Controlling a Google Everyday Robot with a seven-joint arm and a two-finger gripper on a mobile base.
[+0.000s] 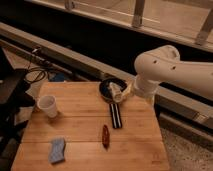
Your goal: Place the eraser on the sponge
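White robot arm [165, 67] reaching in from the right, gripper [117, 92] parked over the black round bowl [106, 87]

The arm comes in from the right edge with a fat rounded joint, and the wrist angles down and to the left, so the gripper sits over the bowl at the far side of the wooden plank table [140, 150]. Honestly can't tell if it's spread or pinching anything. The black oblong eraser with pale stripes [116, 116] lies just in front of the bowl, well apart from the wavy blue sponge [57, 150] near the front-left corner.
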